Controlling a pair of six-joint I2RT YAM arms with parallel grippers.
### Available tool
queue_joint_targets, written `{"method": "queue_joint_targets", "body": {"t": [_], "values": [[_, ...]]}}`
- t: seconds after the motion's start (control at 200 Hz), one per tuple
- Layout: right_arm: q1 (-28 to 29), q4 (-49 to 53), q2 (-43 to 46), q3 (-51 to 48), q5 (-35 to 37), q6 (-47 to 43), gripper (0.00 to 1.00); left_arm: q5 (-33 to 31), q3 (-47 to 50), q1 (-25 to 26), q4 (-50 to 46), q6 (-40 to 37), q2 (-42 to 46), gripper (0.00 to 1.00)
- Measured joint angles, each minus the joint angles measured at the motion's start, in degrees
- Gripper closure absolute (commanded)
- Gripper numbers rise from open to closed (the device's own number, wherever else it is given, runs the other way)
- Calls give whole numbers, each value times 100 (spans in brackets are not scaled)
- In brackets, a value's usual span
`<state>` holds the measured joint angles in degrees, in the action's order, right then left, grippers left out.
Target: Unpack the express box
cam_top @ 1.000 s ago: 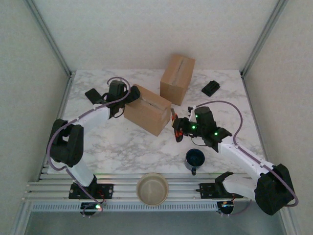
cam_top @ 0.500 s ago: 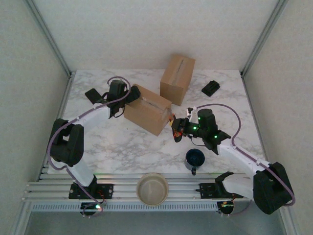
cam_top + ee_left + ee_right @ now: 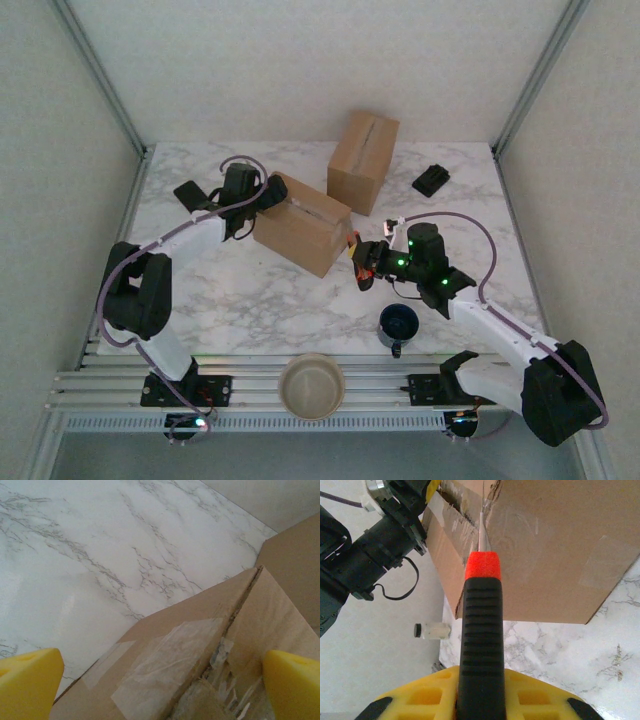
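Top view: two arms, two boxes and one mug (image 3: pixel 398 325) on the marble table, one bowl (image 3: pixel 311 385) on the metal rail in front of it; the box (image 3: pixel 300 228) lies at mid-table, the second box (image 3: pixel 362 160) stands upright just behind it, and whether they touch cannot be told; the left arm reaches forward and bends inward to the box's left end; the right arm bends inward, its wrist pointed at the box's right end; mug and bowl sit near the arm bases, well apart from the boxes. Left wrist view, detail hidden from above: the left fingers (image 3: pixel 27 682) spread wide, one either side of the box's top corner, with clear tape (image 3: pixel 165 655) torn along the flap seam. Right wrist view: the right fingers (image 3: pixel 535 700) pinch a knife (image 3: pixel 481 630) by its black handle; red collar ahead of the grip; blade tip at the box's taped edge, contact not discernible; the left arm visible beyond the box.
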<state>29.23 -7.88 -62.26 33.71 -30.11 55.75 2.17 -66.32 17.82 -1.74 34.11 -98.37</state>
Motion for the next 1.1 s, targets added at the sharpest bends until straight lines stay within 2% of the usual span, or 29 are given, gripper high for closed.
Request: {"method": "queue_joint_targets", "body": {"t": [1.102], "values": [[0, -44, -118, 2, -13, 109, 100, 2, -2, 0, 0, 0, 0, 0]]}}
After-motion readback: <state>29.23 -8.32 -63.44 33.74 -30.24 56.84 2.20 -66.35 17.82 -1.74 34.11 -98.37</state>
